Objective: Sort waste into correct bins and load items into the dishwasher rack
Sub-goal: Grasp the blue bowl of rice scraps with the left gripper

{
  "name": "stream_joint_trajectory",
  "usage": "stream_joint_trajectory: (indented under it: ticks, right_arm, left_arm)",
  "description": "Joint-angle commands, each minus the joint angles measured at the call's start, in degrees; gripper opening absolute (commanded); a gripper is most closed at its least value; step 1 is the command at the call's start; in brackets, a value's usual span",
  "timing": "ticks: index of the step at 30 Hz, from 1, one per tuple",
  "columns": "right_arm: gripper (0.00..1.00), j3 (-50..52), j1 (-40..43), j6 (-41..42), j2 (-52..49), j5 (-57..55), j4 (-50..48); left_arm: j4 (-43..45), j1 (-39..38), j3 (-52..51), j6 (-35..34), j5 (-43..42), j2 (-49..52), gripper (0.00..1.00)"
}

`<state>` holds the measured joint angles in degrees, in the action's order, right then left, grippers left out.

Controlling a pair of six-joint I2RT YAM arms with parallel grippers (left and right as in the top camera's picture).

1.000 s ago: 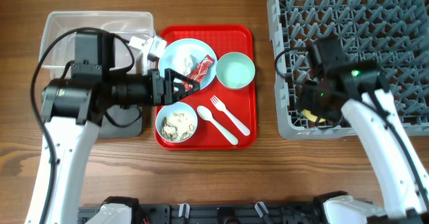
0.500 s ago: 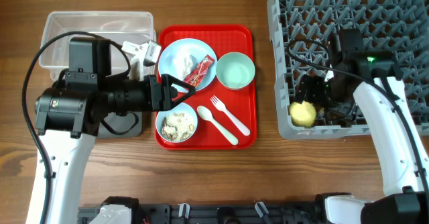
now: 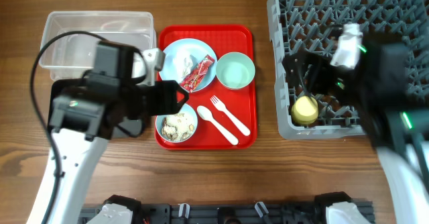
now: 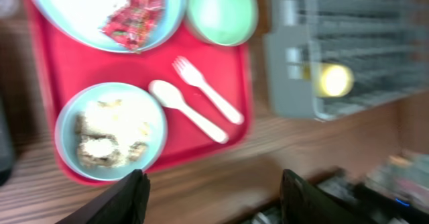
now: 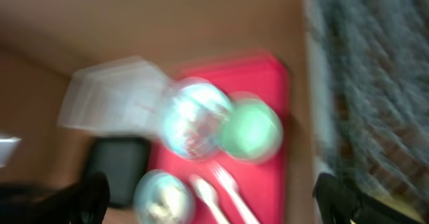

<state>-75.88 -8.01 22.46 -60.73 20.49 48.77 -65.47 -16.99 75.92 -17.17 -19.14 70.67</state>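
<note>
The small yellow-green cup sits in the front-left corner of the grey dishwasher rack and also shows in the left wrist view. My right gripper is open and empty, raised above it and blurred. My left gripper is open and empty over the red tray, between the pale blue plate and the blue bowl of beige scraps. The plate holds the red wrapper and white tissue. The green bowl, fork and spoon lie on the tray.
The clear tub stands at the back left. The black tray is mostly hidden under my left arm. The left wrist view shows the tray's front edge and wooden table beyond it.
My right gripper let go of the yellow-green cup in the rack's front-left corner and rose away from it. My left arm lowered and shifted slightly left over the tray.
</note>
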Motion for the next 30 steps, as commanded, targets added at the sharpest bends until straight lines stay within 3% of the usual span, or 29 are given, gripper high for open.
stream_joint_trajectory:
  ticks: [1,7,14,18,22,25,30]
  right_arm:
    - [1.0,-0.9,-1.1,2.7,6.9,7.9,-1.7]
    - [1.0,-0.9,-1.1,1.2,8.5,10.1,4.7]
    - [1.0,-0.8,-1.1,-1.6,6.4,11.5,10.3]
    - [1.0,-0.5,-1.1,-1.7,5.6,11.5,10.6]
    - [1.0,-0.5,-1.1,-1.7,5.3,11.3,10.4]
    - [1.0,-0.5,-1.1,-1.7,5.3,10.8,10.4]
    - [1.0,-0.5,-1.1,-1.7,5.3,10.8,10.3]
  left_arm:
    - [3.0,-8.2,-4.5,-10.8,17.1,4.7,0.63]
    - [9.1,-16.4,-8.2,-16.7,25.1,16.9,0.59]
    - [13.9,-17.8,-8.2,-20.2,25.2,28.2,0.5]
    - [15.5,-17.8,-8.2,-22.6,25.2,32.3,0.35]
    - [16.3,-18.1,-8.2,-22.8,25.0,34.7,0.27]
    - [15.6,-18.2,-8.2,-22.8,25.0,35.1,0.06]
    - [14.4,-18.2,-8.2,-22.8,25.0,34.0,0.04]
